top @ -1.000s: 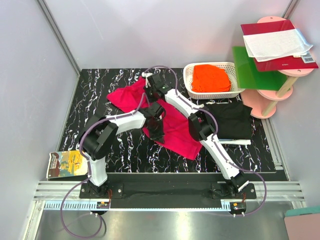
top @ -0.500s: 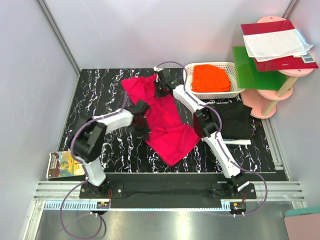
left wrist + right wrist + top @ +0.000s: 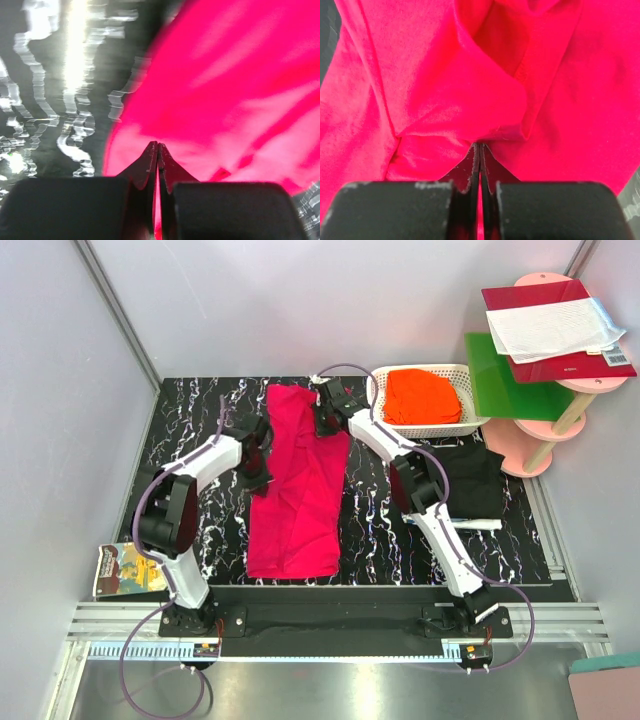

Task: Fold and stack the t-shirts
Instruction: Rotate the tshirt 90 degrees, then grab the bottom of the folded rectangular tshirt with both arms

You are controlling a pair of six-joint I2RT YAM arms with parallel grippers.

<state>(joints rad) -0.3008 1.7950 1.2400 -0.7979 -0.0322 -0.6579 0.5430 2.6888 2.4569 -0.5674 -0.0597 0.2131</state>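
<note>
Overhead view with two wrist views. The black table with white marble veining [image 3: 190,410] fills the middle of the scene.

(a) A soft magenta-pink t-shirt [image 3: 300,490] lies lengthwise on the table between the two arms. It runs as a long wrinkled strip from the far edge almost to the near edge.

(b) The white-and-black left arm [image 3: 200,475] reaches to the shirt's left edge. The white-and-black right arm [image 3: 420,495] reaches to its far right part.

(c) A black cloth t-shirt [image 3: 468,480] lies flat on the right of the table, just right of the right arm and apart from the pink shirt.

(d) A white lattice plastic basket [image 3: 378,400] stands at the far right of the table. A bright orange t-shirt [image 3: 422,397] lies folded inside it.

(e) A stiff red booklet with white paper [image 3: 555,320] rests on a pink tiered stand [image 3: 545,455] beyond the table's right edge.

(f) The left gripper [image 3: 262,472] has its jaws pressed together on the edge of the pink cloth; the left wrist view [image 3: 157,146] shows a sliver of it between the fingers.

(g) The right gripper [image 3: 322,428] is likewise closed. The right wrist view [image 3: 479,146] shows it pinching a bunched fold of the same shirt [image 3: 420,90].
</note>
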